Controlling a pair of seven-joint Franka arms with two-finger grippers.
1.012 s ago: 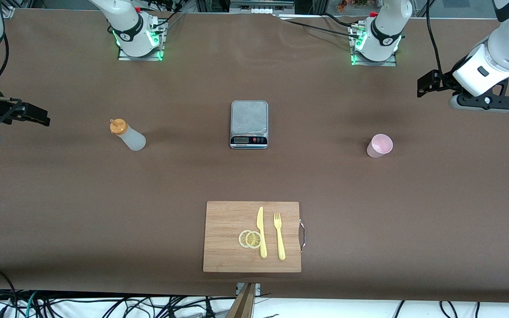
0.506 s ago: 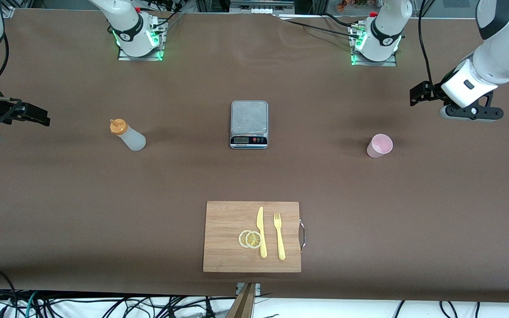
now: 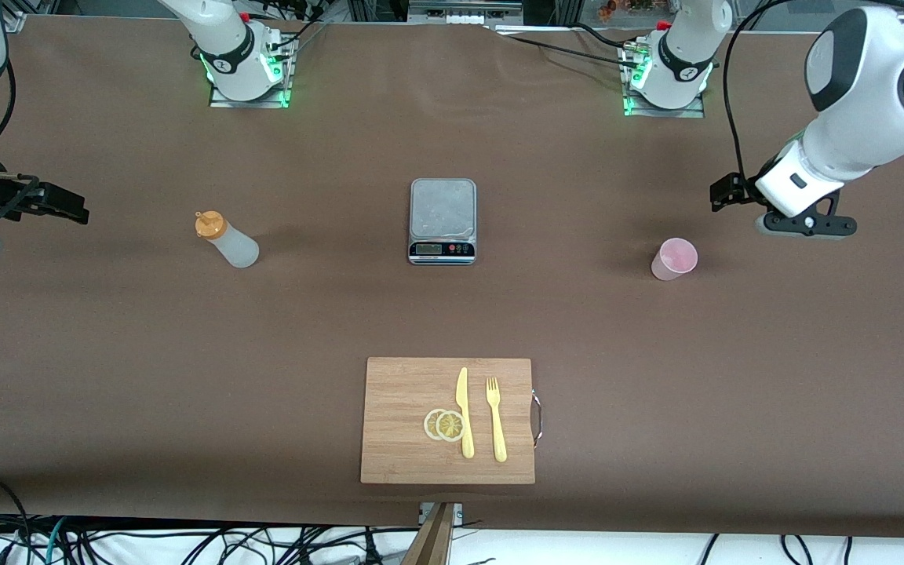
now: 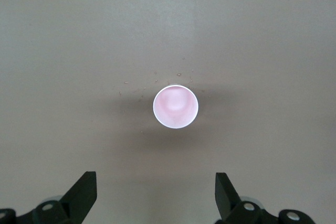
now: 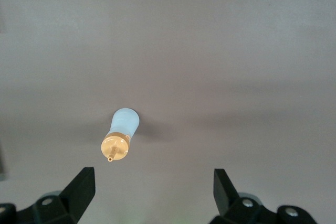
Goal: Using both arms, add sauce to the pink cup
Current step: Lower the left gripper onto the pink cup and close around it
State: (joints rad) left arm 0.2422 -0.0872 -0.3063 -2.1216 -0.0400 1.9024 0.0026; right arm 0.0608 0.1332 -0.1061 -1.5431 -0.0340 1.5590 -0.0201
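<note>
The sauce shows only as its container, a whitish squeeze bottle (image 3: 228, 242) with an orange cap, upright toward the right arm's end of the table. The pink cup (image 3: 674, 258) stands upright toward the left arm's end. My left gripper (image 3: 727, 192) hangs in the air high above the cup, open and holding nothing. Its wrist view looks down into the pink cup (image 4: 176, 107), with the left gripper (image 4: 156, 195) spread wide. My right gripper (image 3: 67, 208) waits off to the side of the bottle, open. The right wrist view shows the bottle (image 5: 122, 132) apart from the right gripper (image 5: 155, 192).
A kitchen scale (image 3: 442, 220) sits mid-table between bottle and cup. Nearer the front camera lies a wooden cutting board (image 3: 401, 392) carrying a yellow knife (image 3: 464, 412), a yellow fork (image 3: 496, 420) and two lemon slices (image 3: 444, 424).
My left arm has swung down and in toward the pink cup, its gripper staying open. The right arm, bottle and cup have not moved.
</note>
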